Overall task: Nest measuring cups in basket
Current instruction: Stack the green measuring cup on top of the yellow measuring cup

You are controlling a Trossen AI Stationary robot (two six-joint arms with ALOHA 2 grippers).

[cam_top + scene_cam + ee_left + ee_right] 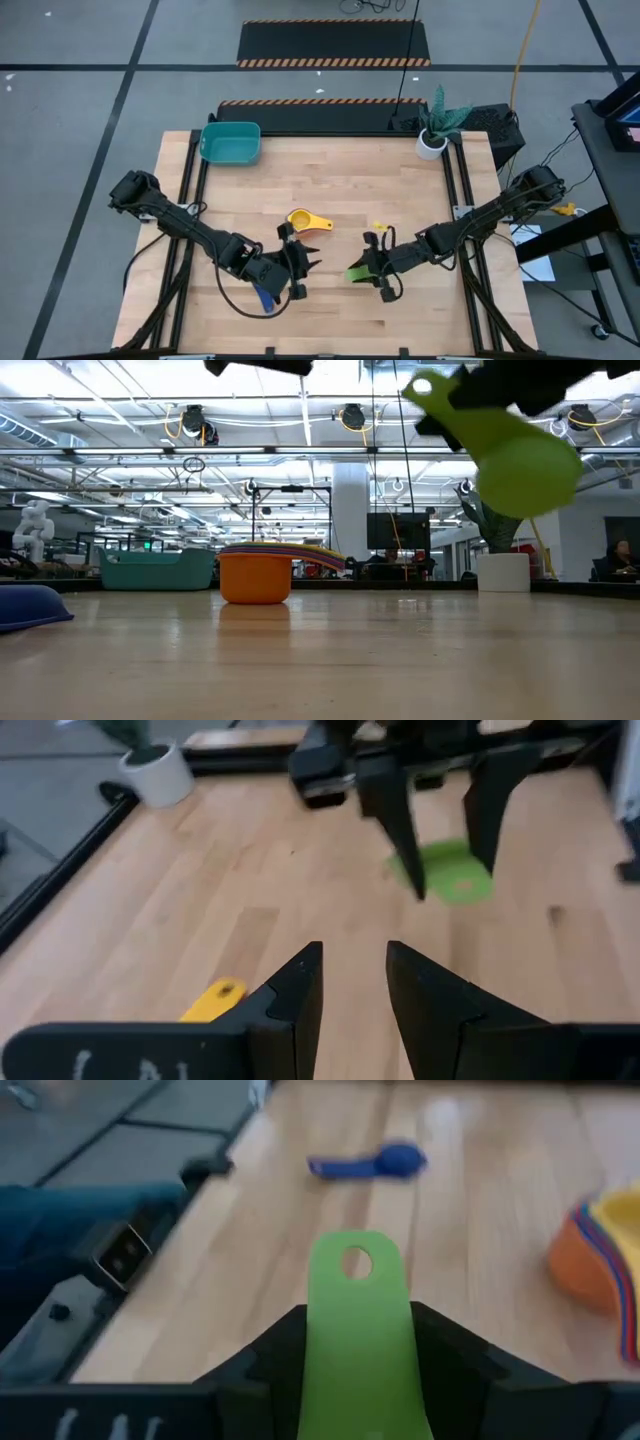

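One green measuring cup point(356, 1342) is clamped by its handle in the jaws of the right gripper point(374, 268), held up off the worktop point(340, 170) near its front middle; in the low view its bowl hangs clear above the wood. Just left of it a stack of nested cups point(303, 220), yellow on top and orange at the bottom, sits on the boards. A blue cup point(263, 298) lies alone near the front edge, close by the left gripper point(301, 268), whose jaws stand slightly apart with nothing between them. Well apart, at the far left corner, rests the teal basket point(231, 143); a white plant pot point(432, 144) stands at the far right
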